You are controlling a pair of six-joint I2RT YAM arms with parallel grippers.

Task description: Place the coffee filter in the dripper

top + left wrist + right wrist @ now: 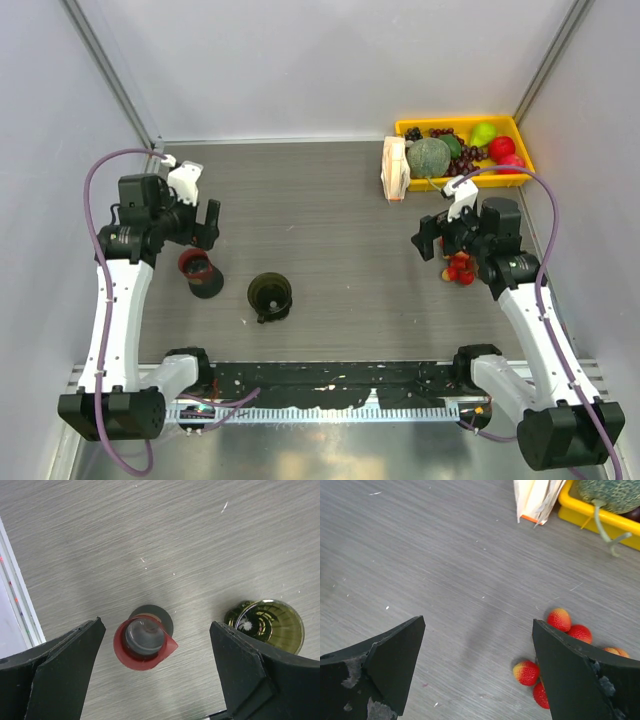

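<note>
Ribbed, translucent olive-dark plastic forms the funnel-shaped dripper (270, 296), which stands mouth-up on the grey wood-grain table (330, 220), near a small black cup (198, 270) with a red inside. The left claw (205, 225) hangs spread wide above that cup, grasping nothing. The right claw (428, 238) gapes likewise beside bumpy red berries (460, 268). An orange-edged pack of white filter papers (395, 170) leans against the yellow tray (505, 121).
</note>
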